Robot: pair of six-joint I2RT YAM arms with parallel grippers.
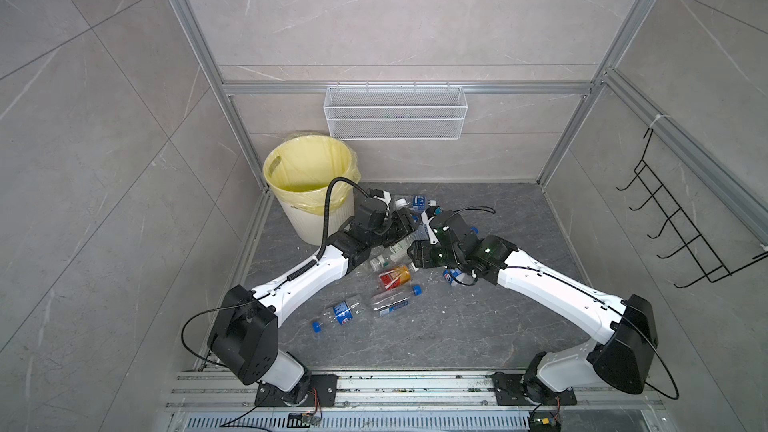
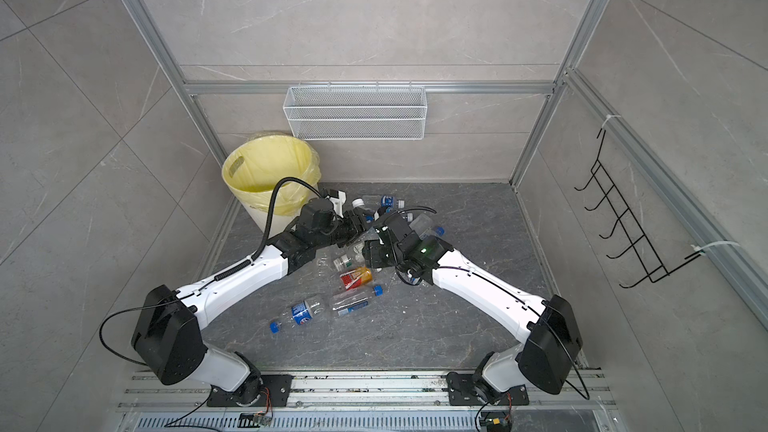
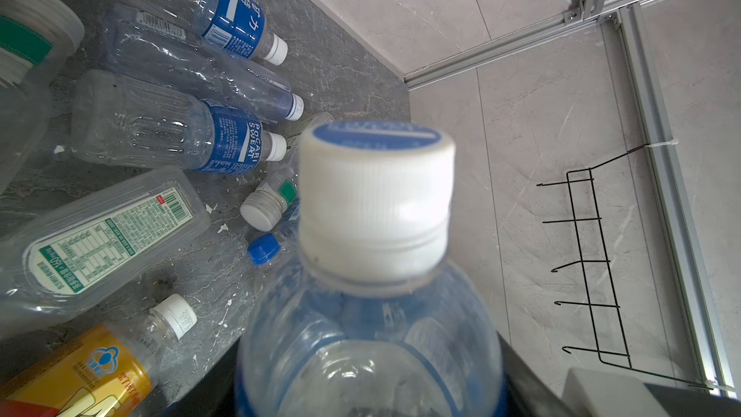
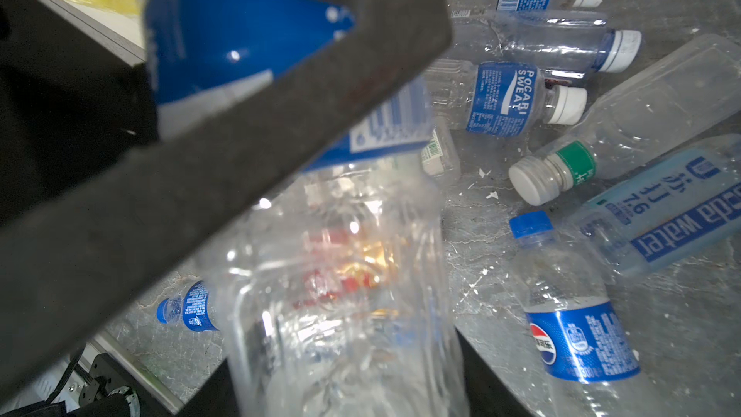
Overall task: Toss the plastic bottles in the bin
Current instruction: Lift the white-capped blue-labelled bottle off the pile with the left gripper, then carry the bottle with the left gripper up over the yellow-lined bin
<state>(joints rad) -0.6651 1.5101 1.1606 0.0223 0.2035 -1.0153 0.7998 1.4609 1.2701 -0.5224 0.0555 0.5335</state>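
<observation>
Both grippers meet over the floor's middle, beside the bin [image 1: 316,226], a cream ribbed bucket lined with a yellow bag. My left gripper [image 1: 404,224] is shut on the blue label of a clear, white-capped bottle [image 3: 373,334]. My right gripper [image 1: 427,223] is shut on the clear lower body of what looks like the same bottle [image 4: 341,294], with the left gripper's dark finger [image 4: 240,146] pressed on its label. Several plastic bottles lie loose below and around: an orange-red labelled one [image 1: 392,277], a Pepsi one [image 1: 338,314], and a Pocari Sweat one [image 3: 168,130].
A white wire mesh basket [image 1: 395,112] hangs on the back wall. A black wire hook rack [image 1: 685,218] sticks out from the right wall. Aluminium frame rails border the dark floor [image 1: 478,326]. The bin stands in the back left corner.
</observation>
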